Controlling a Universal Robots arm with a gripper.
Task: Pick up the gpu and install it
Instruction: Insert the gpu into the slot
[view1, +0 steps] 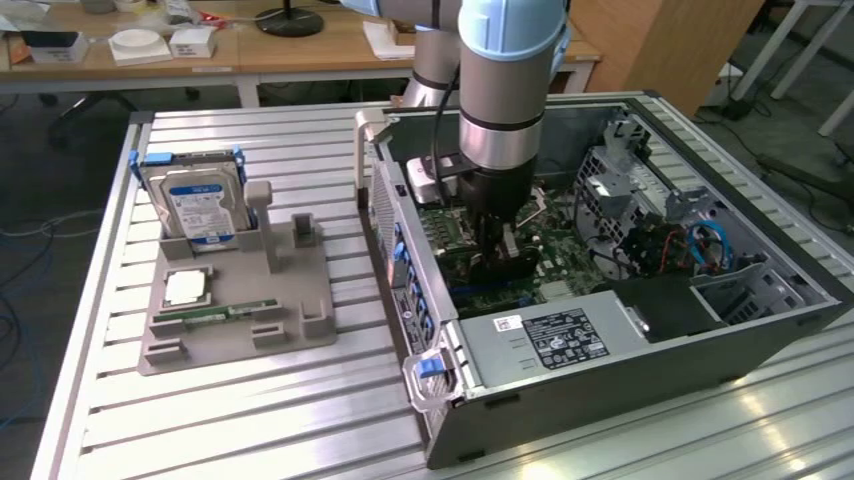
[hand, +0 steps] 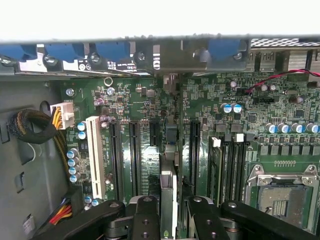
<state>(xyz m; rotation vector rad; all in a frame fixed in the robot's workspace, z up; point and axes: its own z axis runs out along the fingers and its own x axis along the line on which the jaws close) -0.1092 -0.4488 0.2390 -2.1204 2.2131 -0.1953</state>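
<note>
Inside the open computer case (view1: 781, 325), my gripper (view1: 505, 262) reaches down over the green motherboard (hand: 150, 107). It is shut on the gpu (hand: 168, 192), which I see edge-on as a thin dark card between the two black fingers (hand: 145, 217). The card stands upright and runs in line with the long black expansion slots (hand: 134, 150), between two of them. Its far end points toward the case's rear bracket openings (hand: 172, 57). Whether its lower edge touches a slot is hidden.
On the exterior view's left, a grey fixture (view1: 307, 335) holds a hard drive (view1: 200, 205), a processor chip (view1: 184, 288) and a green memory stick (view1: 214, 312). The power supply (view1: 547, 335), drive cage cables (view1: 694, 245), a white slot (hand: 95, 155) and the processor socket (hand: 280, 195) surround the gripper.
</note>
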